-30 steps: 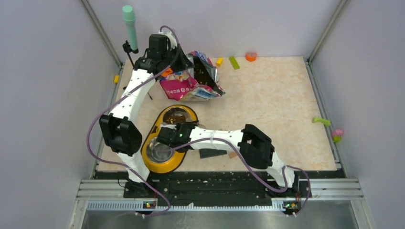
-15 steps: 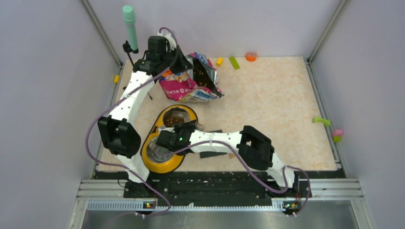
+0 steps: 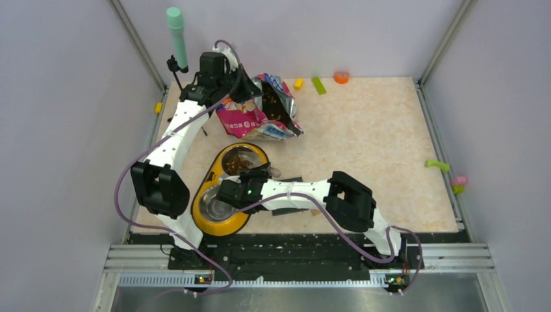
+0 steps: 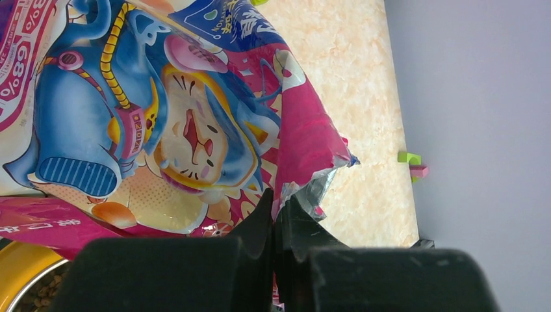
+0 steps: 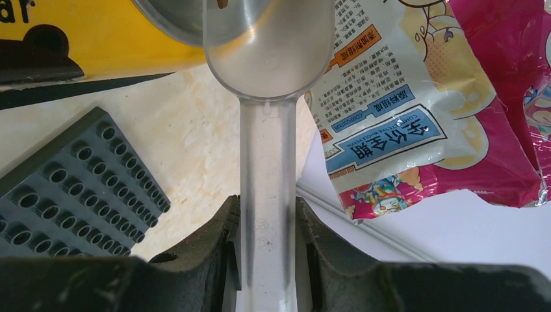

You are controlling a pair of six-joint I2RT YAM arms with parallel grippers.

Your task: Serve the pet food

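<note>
The left gripper (image 4: pixel 276 208) is pinching the torn edge of the cat bag (image 4: pixel 162 117) with its jaws shut tight. I think it is holding the bag's mouth open. The right gripper (image 5: pixel 268 224) is squeezing the handle of the clear scoop (image 5: pixel 268 58) in its jaws and holding the cup over the yellow dish (image 3: pixel 221 227), probably so nothing is spilling on the tabletop (image 3: pixel 377 130). Brown pet food (image 3: pixel 239 160) is lying in the far bowl.

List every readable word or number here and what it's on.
"68%": glossy blue-pink cartoon-cat bag.
"COMPOSITION", small: the bag's printed back panel.
"ar", cut off by the frame edge: yellow plastic pet feeder.
Chinese characters on the bag: too small or tilted to read.
</note>
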